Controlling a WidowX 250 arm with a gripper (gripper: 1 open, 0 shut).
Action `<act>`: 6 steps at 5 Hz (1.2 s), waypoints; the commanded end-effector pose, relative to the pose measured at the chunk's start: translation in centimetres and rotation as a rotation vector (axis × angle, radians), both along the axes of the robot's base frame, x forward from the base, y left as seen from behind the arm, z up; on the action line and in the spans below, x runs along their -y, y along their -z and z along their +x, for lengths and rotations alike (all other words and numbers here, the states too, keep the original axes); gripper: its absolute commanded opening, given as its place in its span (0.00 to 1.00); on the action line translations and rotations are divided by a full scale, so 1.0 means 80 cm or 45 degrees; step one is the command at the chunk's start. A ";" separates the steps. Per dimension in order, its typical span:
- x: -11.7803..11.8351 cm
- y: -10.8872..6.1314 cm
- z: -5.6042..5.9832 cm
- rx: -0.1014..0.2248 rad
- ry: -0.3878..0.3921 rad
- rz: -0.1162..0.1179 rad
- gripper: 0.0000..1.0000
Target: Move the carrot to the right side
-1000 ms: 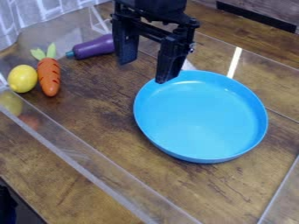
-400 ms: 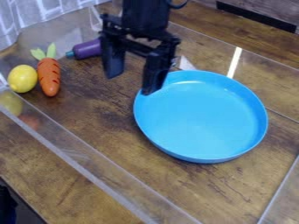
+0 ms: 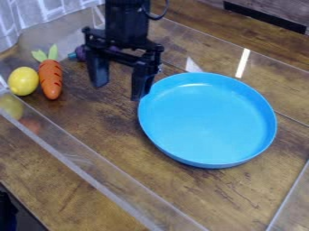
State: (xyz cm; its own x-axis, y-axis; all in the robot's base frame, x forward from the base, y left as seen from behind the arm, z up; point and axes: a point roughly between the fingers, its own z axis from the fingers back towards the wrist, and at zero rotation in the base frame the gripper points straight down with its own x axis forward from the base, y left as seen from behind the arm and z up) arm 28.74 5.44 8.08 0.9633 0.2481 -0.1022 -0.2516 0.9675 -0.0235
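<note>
Standing apart-fingered, the claw (image 3: 117,83) hangs between carrot (image 3: 50,79) and blue plate (image 3: 208,119), hiding the eggplant (image 3: 82,53).

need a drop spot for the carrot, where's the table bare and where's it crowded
Free: the bare wood in front of the blue plate, and the plate's own empty inside. Crowded: the left edge, where the carrot lies beside the yellow fruit, with the open gripper close by and the eggplant behind it.
</note>
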 end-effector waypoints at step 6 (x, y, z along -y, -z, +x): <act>-0.053 0.047 0.010 0.065 -0.026 -0.032 1.00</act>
